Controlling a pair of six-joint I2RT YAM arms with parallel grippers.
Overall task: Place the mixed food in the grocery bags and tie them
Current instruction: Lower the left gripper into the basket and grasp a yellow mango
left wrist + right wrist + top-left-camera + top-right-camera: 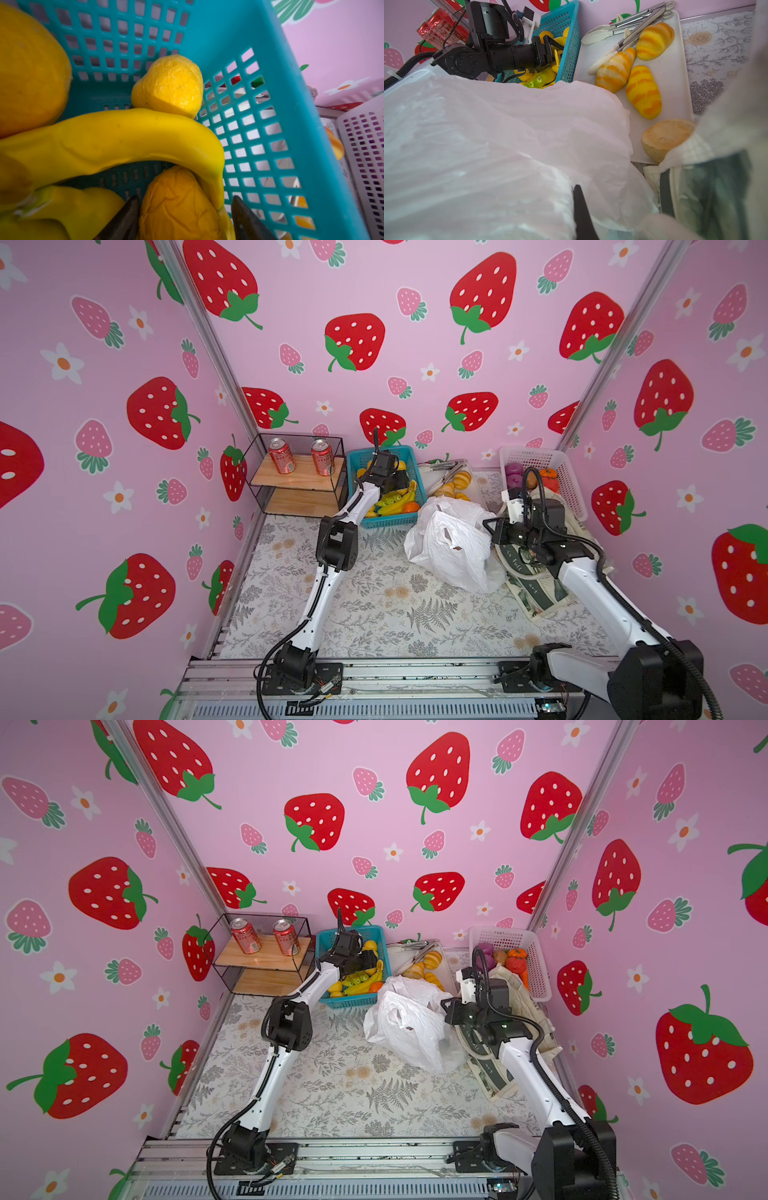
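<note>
Straddling a wrinkled orange toy fruit [176, 216] inside the turquoise plastic basket [301, 124], your left gripper [185, 198] is spread; beside that basket, your right gripper [578, 193] pinches the thin white plastic bag [488, 145].

1. Both top views are bright and evenly lit; shadows on the table mat [374, 614] are faint and soft.
2. Wide-angle distortion stretches the strawberry wall [158, 414] toward the edges.
3. In the left wrist view the yellow fruit [18, 176] closest to the lens is blurred.
4. In the right wrist view the white plastic bag [488, 145] looks washed out and soft, and the red can [436, 27] shows glare.
</note>
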